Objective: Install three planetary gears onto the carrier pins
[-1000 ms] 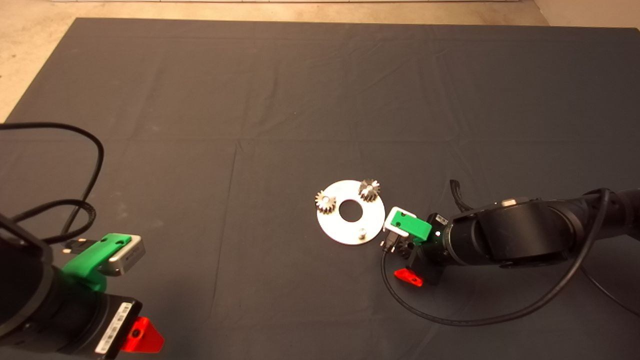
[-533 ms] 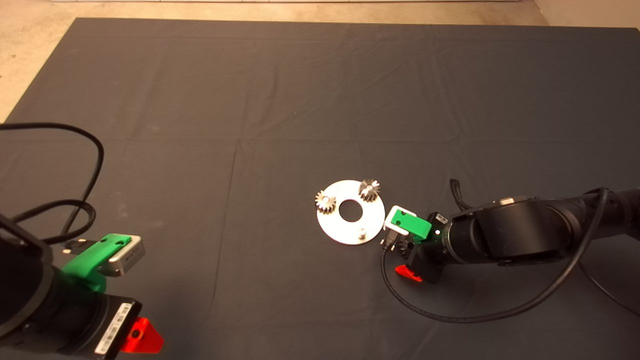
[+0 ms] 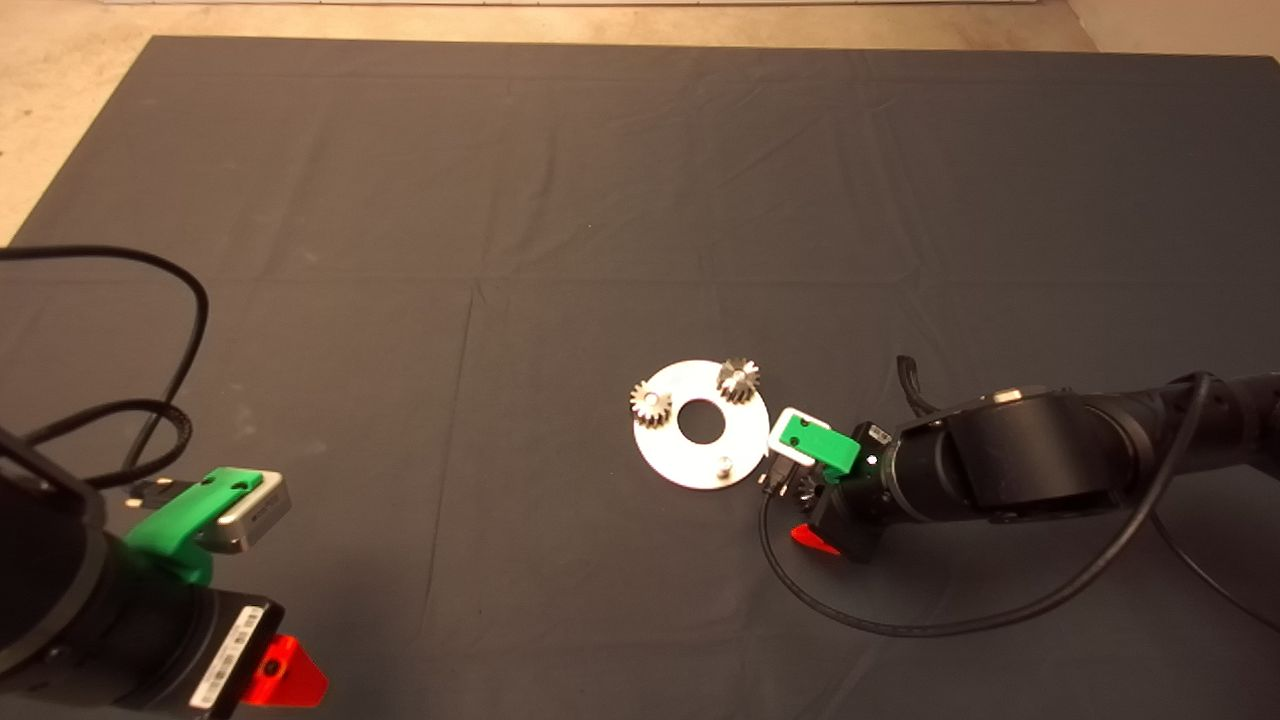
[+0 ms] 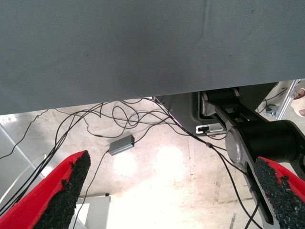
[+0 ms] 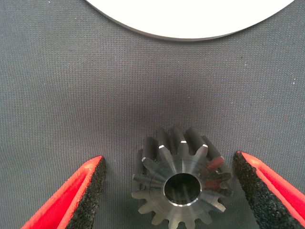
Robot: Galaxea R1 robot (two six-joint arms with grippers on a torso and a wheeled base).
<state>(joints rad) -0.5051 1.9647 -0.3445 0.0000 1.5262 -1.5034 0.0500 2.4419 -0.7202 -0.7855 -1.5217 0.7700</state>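
Since a second ago, I am seeing the right gripper [image 3: 800, 495] keep its height and begin closing beside the carrier disc [image 3: 668, 453]; the disc and its mounted gears are not shifting.

The right gripper is partly open and closing, gripping nothing. In the right wrist view, the loose planetary gear [image 5: 181, 183] is lying flat between the two fingers [image 5: 78, 191], touching neither pad, its bore axis pointing up. It is resting on the mat just beside the disc, on the side nearest the bare carrier pin [image 3: 724, 464]. The right arm is the nearer one; I judge that closing on the gear is the step under way.

Count: three gears, two already seated on pins [image 3: 738, 380] [image 3: 651, 404], one loose. Three pins, one bare.

The left gripper [image 4: 167, 200] is parked well apart from the disc, fingers apart, holding nothing.
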